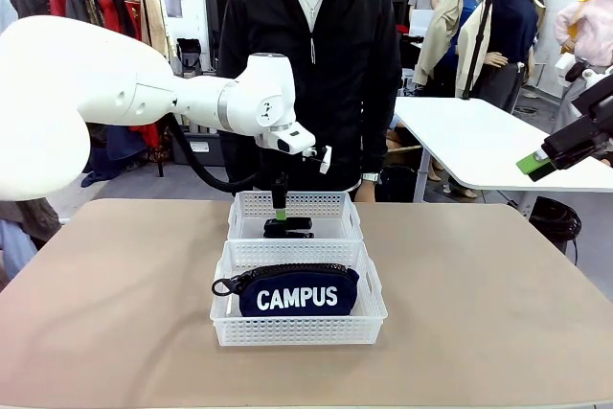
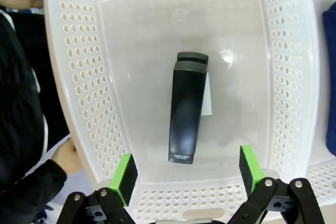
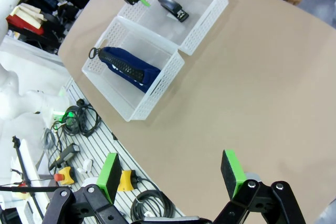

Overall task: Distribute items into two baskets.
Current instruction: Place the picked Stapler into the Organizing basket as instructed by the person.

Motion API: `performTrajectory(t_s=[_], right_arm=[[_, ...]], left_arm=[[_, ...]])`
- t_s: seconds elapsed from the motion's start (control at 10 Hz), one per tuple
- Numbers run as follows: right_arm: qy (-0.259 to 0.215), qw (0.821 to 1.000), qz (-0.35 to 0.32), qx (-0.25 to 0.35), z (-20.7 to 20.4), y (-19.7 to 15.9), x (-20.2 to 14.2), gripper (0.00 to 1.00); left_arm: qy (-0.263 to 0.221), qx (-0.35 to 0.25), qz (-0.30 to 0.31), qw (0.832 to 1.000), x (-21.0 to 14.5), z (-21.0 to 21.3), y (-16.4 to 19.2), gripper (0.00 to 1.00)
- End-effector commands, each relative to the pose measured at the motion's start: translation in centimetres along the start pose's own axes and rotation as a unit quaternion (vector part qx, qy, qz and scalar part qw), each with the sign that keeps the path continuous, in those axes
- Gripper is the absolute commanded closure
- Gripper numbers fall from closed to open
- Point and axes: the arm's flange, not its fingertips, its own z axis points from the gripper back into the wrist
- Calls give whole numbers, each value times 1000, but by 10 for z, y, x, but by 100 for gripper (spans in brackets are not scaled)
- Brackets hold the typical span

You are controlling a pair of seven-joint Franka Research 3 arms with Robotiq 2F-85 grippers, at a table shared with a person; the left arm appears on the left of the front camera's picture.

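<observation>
**Stapler lies in the far basket, pouch in the near one**

The left gripper [image 2: 186,174] hangs over the far white perforated plastic basket [image 1: 251,204], its jaws spread wide and holding nothing. Below them, the small black stapler [image 2: 186,109] lies flat on that basket's floor, apart from both green pads [image 2: 125,176]. In the front view, the same gripper [image 1: 279,202] points straight down above the stapler [image 1: 287,228].

The near white perforated basket [image 1: 299,330] touches the far one, rim to rim, on the tan worktop [image 1: 124,304]. Inside it rests the navy blue fabric zip pouch [image 1: 299,292] with white "CAMPUS" lettering; its black loop strap [image 1: 223,285] lies toward the basket's left end.

The right gripper [image 3: 173,174] is raised well off to the right, jaws wide open and empty. A person in a black jacket [image 1: 254,26] stands at the far side.
</observation>
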Motion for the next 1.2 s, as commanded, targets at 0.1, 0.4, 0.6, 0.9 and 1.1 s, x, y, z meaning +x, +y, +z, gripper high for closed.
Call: performTrajectory(t_s=[0.1, 0.4, 0.6, 0.9, 1.1], right_arm=[[-1, 1000, -4, 1, 0, 2, 1, 0], [-1, 1000, -4, 1, 0, 2, 1, 0], [-1, 1000, -4, 1, 0, 2, 1, 0], [-1, 1000, -4, 1, 0, 2, 1, 0], [-1, 1000, -4, 1, 0, 2, 1, 0]], left_arm=[[6, 7, -5, 1000, -1, -1, 2, 0], [6, 7, -5, 1000, -1, -1, 2, 0], [6, 7, -5, 1000, -1, -1, 2, 0], [6, 7, -5, 1000, -1, -1, 2, 0], [6, 7, -5, 1000, -1, -1, 2, 0]])
